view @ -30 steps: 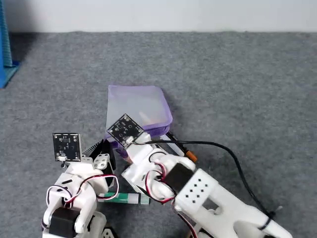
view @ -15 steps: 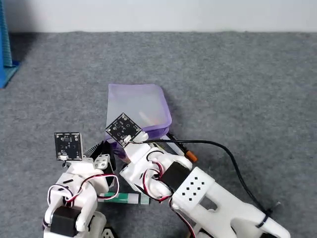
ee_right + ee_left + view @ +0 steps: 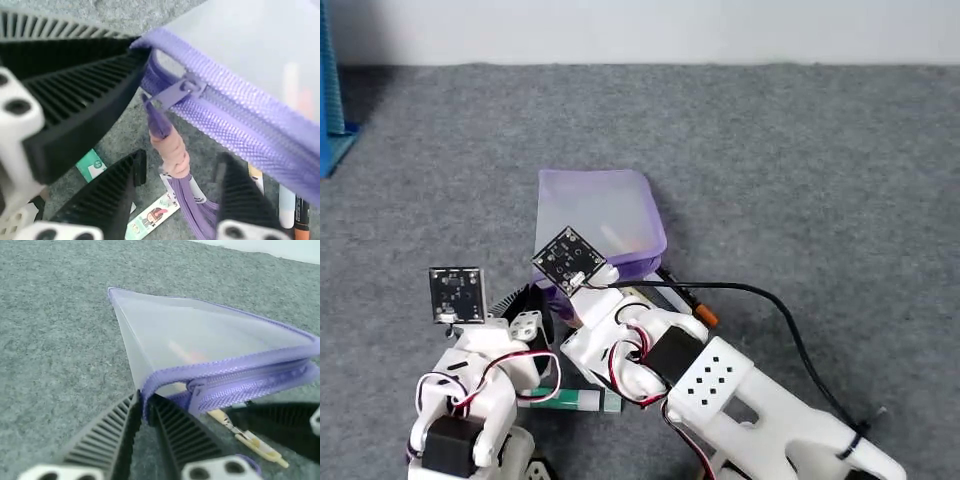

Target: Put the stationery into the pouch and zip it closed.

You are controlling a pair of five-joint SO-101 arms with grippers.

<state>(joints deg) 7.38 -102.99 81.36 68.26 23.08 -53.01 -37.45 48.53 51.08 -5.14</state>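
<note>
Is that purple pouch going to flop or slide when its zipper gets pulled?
Likely floppy: the pouch looks thin and translucent, its sides bowing. Probably light, so it may slide unless the left gripper, pinching its corner, anchors it.

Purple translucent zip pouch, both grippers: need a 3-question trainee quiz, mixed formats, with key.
1. True or false: the left gripper is shut on a corner of the purple translucent zip pouch.
2. What hangs between the open fingers of the right gripper? A) the pink-and-purple zipper tassel B) a pair of scissors C) nothing
3. Fill in: the orange-tipped pen lies ____ the pouch.
Key: 1 true; 2 A; 3 outside.
</note>
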